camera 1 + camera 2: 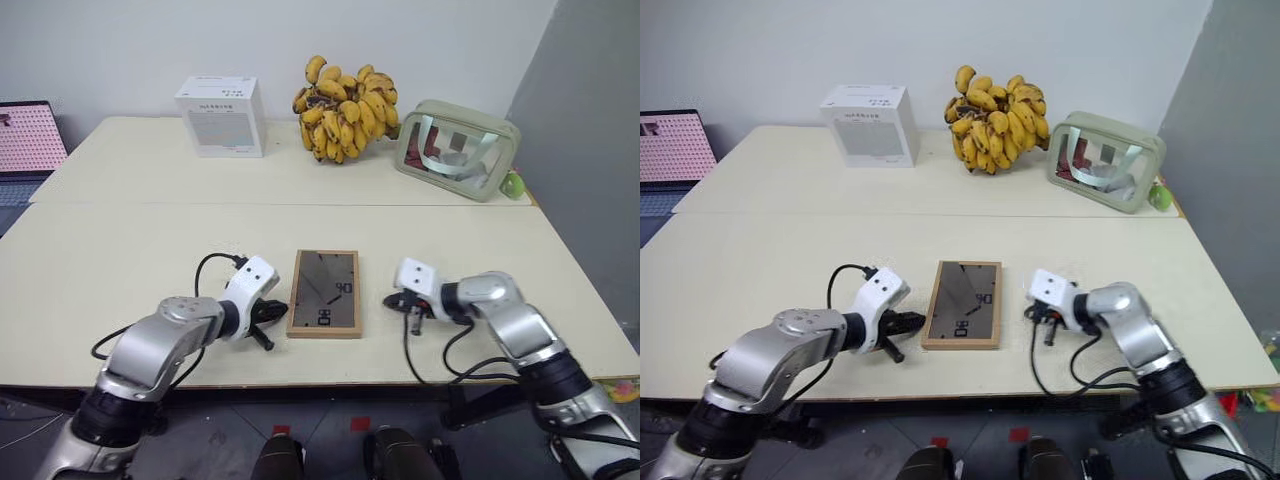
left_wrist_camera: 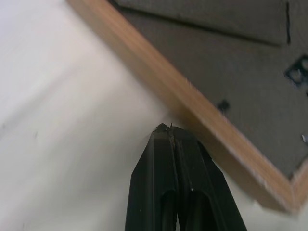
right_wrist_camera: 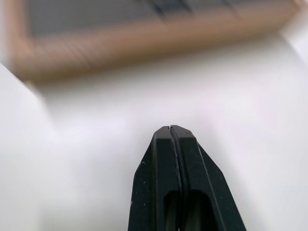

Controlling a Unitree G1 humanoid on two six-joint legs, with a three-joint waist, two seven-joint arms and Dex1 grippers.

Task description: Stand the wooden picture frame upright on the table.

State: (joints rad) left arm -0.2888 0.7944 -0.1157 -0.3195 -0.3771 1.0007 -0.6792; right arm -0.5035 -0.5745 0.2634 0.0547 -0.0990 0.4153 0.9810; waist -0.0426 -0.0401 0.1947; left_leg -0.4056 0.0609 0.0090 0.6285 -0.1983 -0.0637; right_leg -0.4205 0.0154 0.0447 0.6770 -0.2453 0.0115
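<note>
We find the wooden picture frame (image 1: 324, 293) lying flat on the near part of the table (image 1: 120, 250), dark back panel facing up, roughly midway between our two arms and just short of the table's front edge. It is not upright yet, so we judge the task barely begun: this looks like the approach step, with both arms flanking the frame and nothing lifted.

Our left gripper (image 1: 268, 312) sits just beside the frame's left long edge, its two black fingers pressed together; in the left wrist view the tips (image 2: 169, 132) come right up to the light-wood rim, though we cannot tell whether they actually touch it. Our right gripper (image 1: 402, 303) rests near the frame's right edge with a clear strip of table between them, and its fingers are likewise together, holding nothing.

For the next move we would expect to need one long edge raised off the table, perhaps by prying with the left fingertips while the right side braces, and the stand flap on the back swung out so the frame can lean on it.

Farther back, beyond the table's seam, stand a white box (image 1: 222, 115), a bunch of bananas (image 1: 346, 110) and a pale green pouch (image 1: 457, 148), all well apart from the frame.
</note>
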